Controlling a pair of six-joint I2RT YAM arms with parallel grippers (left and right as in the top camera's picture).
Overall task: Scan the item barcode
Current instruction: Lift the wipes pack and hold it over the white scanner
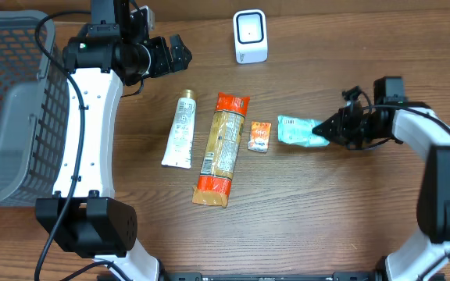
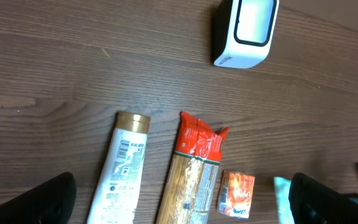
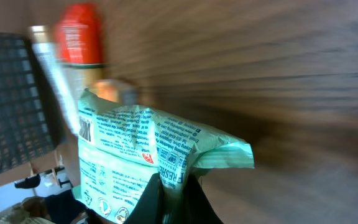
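1. The left gripper (image 1: 180,53) hangs at the table's far left with its jaws spread wide, holding nothing, beside a grey mesh basket (image 1: 6,101).
2. The white box-shaped barcode scanner (image 1: 250,37) stands at the far edge, between the two arms.
3. The mint-green printed plastic packet (image 1: 295,130) lies right of centre. Its long axis runs left to right, pointing away from the fingers towards the middle.
4. The right gripper (image 1: 328,129) has its jaws pressed together on the packet's right-hand end. I cannot tell whether the packet is off the wood.
5. From this grip the scanner lies farther back and to the left, so I judge the right arm should carry the packet there.
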